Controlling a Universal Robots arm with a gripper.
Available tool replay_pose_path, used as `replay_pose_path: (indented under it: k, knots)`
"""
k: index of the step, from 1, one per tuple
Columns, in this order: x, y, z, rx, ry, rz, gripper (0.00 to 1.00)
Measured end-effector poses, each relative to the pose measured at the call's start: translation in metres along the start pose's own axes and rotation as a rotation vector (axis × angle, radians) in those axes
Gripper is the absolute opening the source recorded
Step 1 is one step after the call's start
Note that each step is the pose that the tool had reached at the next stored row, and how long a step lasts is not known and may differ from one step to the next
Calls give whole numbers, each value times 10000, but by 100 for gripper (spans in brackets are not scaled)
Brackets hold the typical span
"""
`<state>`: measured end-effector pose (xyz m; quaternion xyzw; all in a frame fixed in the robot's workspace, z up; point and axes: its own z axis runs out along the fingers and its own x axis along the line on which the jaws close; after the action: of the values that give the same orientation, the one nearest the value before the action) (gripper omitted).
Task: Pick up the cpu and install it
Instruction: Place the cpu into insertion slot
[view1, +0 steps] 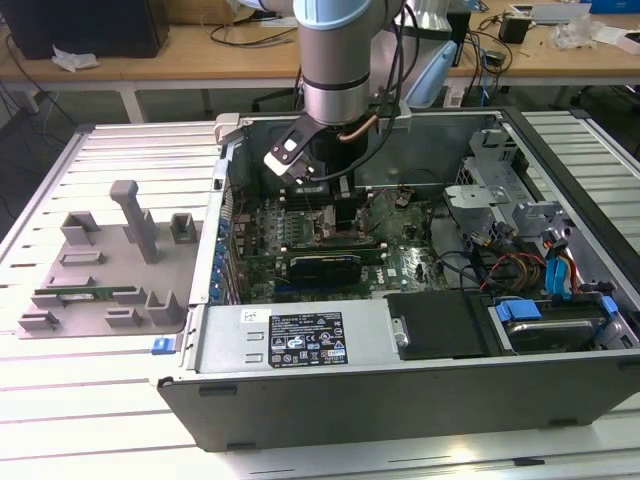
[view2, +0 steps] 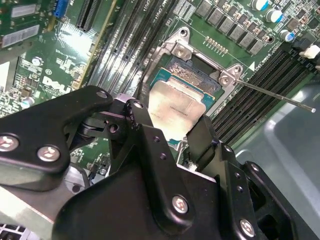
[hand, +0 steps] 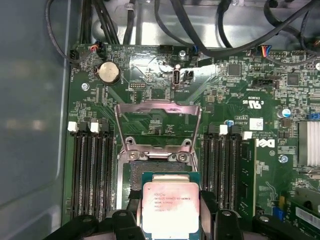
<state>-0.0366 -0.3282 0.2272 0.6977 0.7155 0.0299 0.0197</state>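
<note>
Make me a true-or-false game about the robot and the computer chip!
1. The gripper has a finger on each side of the cpu. True.
2. The metal frame is shut down over the cpu. False: it stands open, clear of the cpu.
3. The cpu lies on the grey tray. False: it is inside the case, at the socket, between the gripper's fingers.
4. The arm reaches down into the open case. True.
5. A green stick lies on the tray. True.
</note>
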Motion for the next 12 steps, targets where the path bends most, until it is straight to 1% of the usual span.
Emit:
replay_pose_path:
  k: [3,6,8,11,12]
  knots:
    - [35,-5,16,0,0,0,55]
    - [65,-12,55,-1,1,0,55]
    - [80,-18,84,1,0,0,55]
    - [100,-24,148,9,-3,1,55]
    - [105,-26,167,12,-28,0,55]
